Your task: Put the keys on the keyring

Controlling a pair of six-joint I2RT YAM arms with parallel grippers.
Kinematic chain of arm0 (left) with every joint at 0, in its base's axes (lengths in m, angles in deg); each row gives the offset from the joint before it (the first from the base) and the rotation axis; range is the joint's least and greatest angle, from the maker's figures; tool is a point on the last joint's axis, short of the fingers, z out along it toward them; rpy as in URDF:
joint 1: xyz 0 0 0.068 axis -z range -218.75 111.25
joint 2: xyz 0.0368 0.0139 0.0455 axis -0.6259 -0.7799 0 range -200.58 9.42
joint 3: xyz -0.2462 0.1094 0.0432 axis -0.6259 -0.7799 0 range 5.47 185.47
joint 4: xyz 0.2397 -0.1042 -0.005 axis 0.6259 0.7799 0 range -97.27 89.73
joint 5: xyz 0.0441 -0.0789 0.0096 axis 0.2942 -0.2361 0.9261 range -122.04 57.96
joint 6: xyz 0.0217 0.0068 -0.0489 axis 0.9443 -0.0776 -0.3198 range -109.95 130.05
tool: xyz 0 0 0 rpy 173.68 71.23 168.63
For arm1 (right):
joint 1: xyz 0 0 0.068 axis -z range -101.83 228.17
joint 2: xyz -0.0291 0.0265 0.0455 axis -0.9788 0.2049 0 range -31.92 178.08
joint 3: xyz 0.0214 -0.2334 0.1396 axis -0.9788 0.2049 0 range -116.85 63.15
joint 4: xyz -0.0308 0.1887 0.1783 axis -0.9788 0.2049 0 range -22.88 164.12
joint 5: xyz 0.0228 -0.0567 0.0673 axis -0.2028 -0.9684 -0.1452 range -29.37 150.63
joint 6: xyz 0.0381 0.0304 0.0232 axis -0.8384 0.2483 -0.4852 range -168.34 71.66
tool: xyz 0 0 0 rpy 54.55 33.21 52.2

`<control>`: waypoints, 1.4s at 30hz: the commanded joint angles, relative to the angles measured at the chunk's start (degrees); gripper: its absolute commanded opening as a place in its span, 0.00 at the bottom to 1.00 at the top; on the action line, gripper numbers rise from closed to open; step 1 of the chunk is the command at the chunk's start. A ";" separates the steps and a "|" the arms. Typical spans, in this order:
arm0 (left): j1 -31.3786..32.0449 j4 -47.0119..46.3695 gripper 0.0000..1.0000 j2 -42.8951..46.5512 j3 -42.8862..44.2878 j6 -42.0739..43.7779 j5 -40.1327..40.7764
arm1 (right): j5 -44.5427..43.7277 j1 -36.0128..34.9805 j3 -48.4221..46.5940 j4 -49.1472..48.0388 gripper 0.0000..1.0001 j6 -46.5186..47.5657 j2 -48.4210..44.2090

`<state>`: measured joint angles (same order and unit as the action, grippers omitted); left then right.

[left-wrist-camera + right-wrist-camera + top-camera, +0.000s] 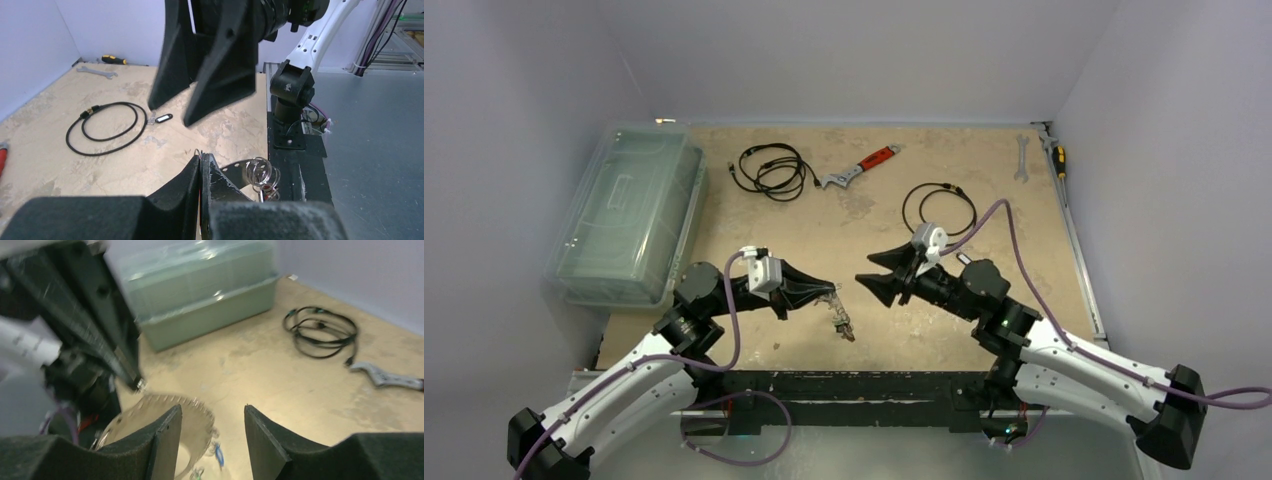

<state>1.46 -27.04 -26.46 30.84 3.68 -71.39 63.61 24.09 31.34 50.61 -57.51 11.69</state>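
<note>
My left gripper (827, 294) is shut on the top edge of the keyring (150, 406), a thin grey perforated hoop held well above the table. Small wire rings (262, 173) and keys (843, 327) hang from the hoop's lower side, among them a blue one (219, 454) and a green one (197, 472). My right gripper (871, 274) faces the left one from the right, a short gap away. Its jaws stand open with nothing between them, the hoop just left of the gap (212, 412). A loose key with a dark tag (163, 118) lies on the table below the right gripper.
A clear plastic bin (629, 215) stands at the left. Black cable loops lie at the back (770, 170) and behind the right gripper (939, 205). A red-handled wrench (861, 167), a spanner (1021, 158) and a screwdriver (1056, 155) lie along the far edge.
</note>
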 commanded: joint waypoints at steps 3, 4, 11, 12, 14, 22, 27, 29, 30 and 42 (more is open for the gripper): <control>0.08 -0.68 0.00 0.81 -0.12 1.54 1.14 | 16.90 -0.23 9.70 -15.36 0.54 4.01 1.64; 0.12 -0.77 0.00 0.79 -0.09 1.42 0.96 | 17.37 -0.23 11.15 -19.09 0.54 3.43 1.15; 0.05 -2.58 0.00 -0.44 -0.37 0.14 -0.39 | 19.15 -0.23 13.78 -31.47 0.54 2.61 4.11; 0.11 -2.85 0.00 -0.57 -0.35 -0.12 -0.60 | 19.24 -0.23 13.60 -32.57 0.53 2.66 5.07; 0.09 -3.14 0.00 -0.81 -0.49 -0.32 -0.81 | 19.11 -0.23 13.37 -34.79 0.53 2.80 6.58; 0.13 -3.69 0.00 -1.11 -0.64 -0.92 -0.80 | 21.72 -0.23 12.39 -39.66 0.52 2.78 11.89; 0.09 -4.13 0.00 -1.51 -0.60 -1.27 -1.06 | 22.44 -0.23 11.84 -41.48 0.51 2.24 13.12; 0.08 -4.17 0.00 -1.63 -0.67 -1.37 -1.24 | 22.63 -0.23 11.40 -42.06 0.51 2.14 13.42; 0.05 -4.28 0.00 -1.65 -0.67 -1.47 -1.27 | 22.72 -0.23 11.19 -42.26 0.51 2.14 13.59; 0.08 -4.40 0.00 -1.48 -0.68 -1.81 -1.44 | 23.91 -0.23 9.49 -41.77 0.42 2.22 16.74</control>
<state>1.46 -26.52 -28.40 29.98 2.92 -72.14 86.46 23.96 43.16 10.96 -55.24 28.04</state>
